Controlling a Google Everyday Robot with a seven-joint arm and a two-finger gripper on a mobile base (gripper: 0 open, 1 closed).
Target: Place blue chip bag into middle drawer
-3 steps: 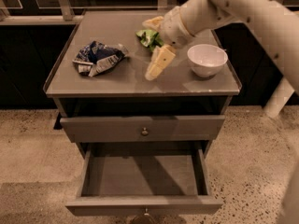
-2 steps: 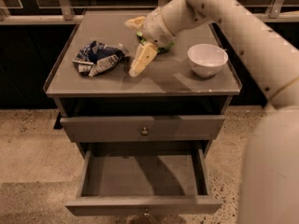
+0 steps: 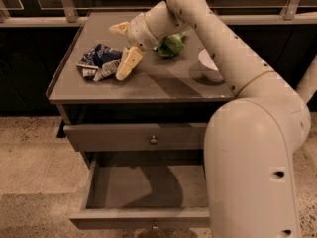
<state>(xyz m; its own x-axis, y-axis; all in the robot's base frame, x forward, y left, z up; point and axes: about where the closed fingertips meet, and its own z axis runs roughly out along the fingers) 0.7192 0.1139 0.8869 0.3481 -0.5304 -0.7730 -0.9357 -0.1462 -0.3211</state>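
Note:
The blue chip bag lies crumpled on the left part of the grey cabinet top. My gripper is over the top just right of the bag, its fingers spread apart, with one cream finger reaching down beside the bag's right edge and the other raised behind. Nothing is held. The middle drawer is pulled open below, its flat grey floor bare, partly hidden on the right by my arm.
A green foil bag lies to the right of the gripper. A white bowl sits at the right, partly hidden by my arm. The shut top drawer with a brass knob is above the open one. Speckled floor surrounds the cabinet.
My gripper has moved left across the cabinet top, from near the bowl and green bag to right beside the blue chip bag. The view has not shifted.

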